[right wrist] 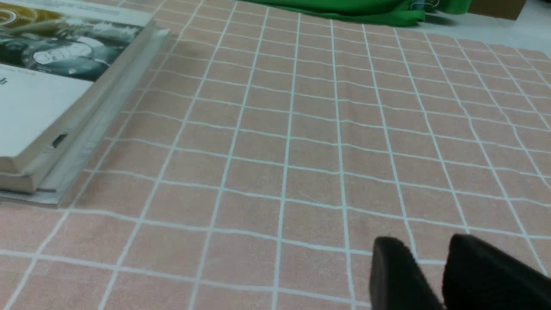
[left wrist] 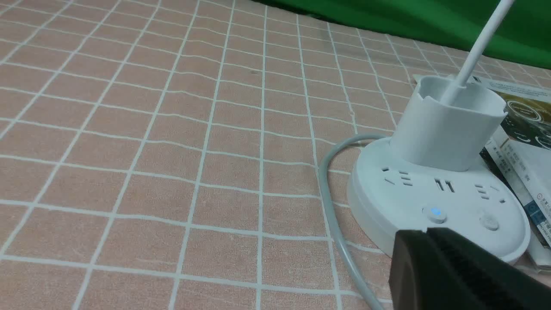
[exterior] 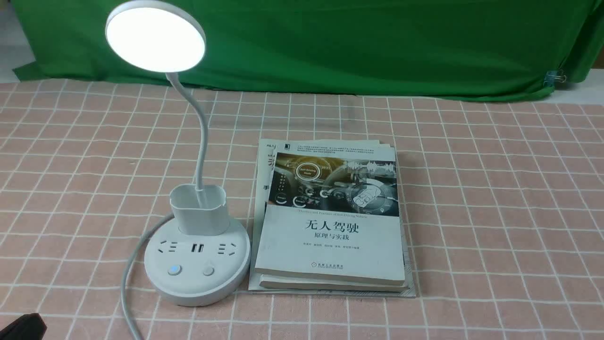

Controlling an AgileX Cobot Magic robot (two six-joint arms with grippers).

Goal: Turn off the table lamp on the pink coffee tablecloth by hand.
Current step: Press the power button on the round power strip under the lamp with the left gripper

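Note:
The white table lamp stands on the pink coffee tablecloth [exterior: 495, 198] at the left. Its disc head [exterior: 155, 37] is lit. Its round base [exterior: 197, 278] has sockets and two buttons: the left button [exterior: 174, 270] glows blue, the right button [exterior: 208, 270] does not. My left gripper [left wrist: 427, 233] is shut and empty, its tip above the cloth to the left and front of the base, well apart from it. In the front view only a black corner of it [exterior: 21, 327] shows. My right gripper [right wrist: 430, 249] is open and empty, low over bare cloth.
A stack of books [exterior: 330, 226] lies right beside the lamp base and also shows in the right wrist view [right wrist: 47, 99]. The lamp's grey cable [exterior: 128, 274] curves off the base toward the front edge. A green cloth backdrop [exterior: 354, 42] hangs behind.

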